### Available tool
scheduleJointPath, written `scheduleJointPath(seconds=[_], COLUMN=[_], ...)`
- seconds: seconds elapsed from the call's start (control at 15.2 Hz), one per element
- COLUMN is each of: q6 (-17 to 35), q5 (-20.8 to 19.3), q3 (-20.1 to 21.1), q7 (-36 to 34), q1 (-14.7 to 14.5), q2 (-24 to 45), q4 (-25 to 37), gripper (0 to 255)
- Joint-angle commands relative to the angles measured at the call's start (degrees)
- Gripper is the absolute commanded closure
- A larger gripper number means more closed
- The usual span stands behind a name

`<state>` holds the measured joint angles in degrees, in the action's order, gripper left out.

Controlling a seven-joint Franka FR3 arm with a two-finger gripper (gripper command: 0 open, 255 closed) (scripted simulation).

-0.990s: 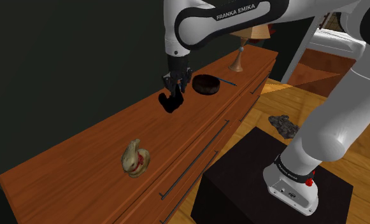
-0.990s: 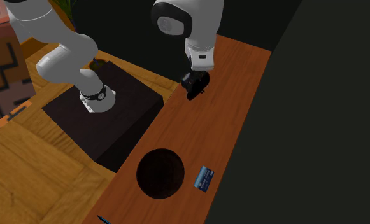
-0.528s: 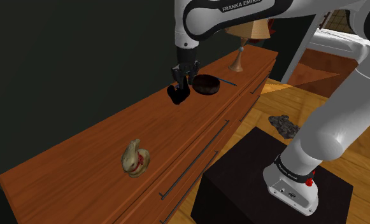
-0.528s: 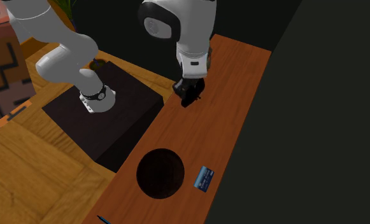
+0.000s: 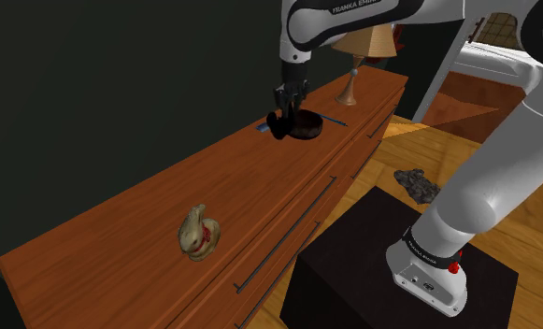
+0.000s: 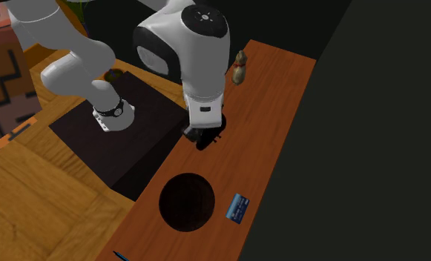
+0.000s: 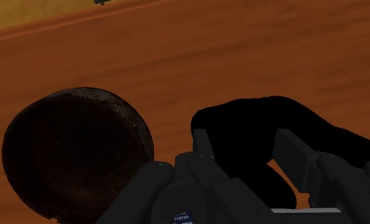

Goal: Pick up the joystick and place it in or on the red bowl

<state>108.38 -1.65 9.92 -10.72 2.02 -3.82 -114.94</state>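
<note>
Beside the bowl, on its side away from the lamp, the end effector hangs over the wooden surface with its fingers drawn narrow around the joystick, a plain black shape clasped between them. The joystick appears to be clear of the surface, close to the bowl's rim but not over its hollow. The second exterior view places the end effector near the bowl, with a strip of bare wood between the two. The bowl is drawn dark brown to near black rather than red, with a woven pattern along its rim in the wrist view; as the one bowl on the surface, it is taken as the target, and its hollow looks unoccupied. A small blue card lies just beside the bowl on the wall side, a pen lies on the bowl's lamp side, and a rabbit figure stands well apart from the bowl, beyond the end effector. Progress, as judged: grasp and lift look complete; what remains is a short carry over the bowl's rim, a lowering and a release. Releasing short of the rim would drop the joystick on the wood.
</note>
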Motion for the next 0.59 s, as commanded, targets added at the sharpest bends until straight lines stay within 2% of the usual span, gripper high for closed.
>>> scheduleJointPath(seconds=[0.0, 0.53], q6=[0.21, -0.19], q5=[-0.36, -1.35], q3=[-1.41, -6.78], q7=[2.63, 12.83], q1=[1.27, 6.43], q2=[0.69, 4.63], q4=[0.58, 5.35], gripper=[255, 255])
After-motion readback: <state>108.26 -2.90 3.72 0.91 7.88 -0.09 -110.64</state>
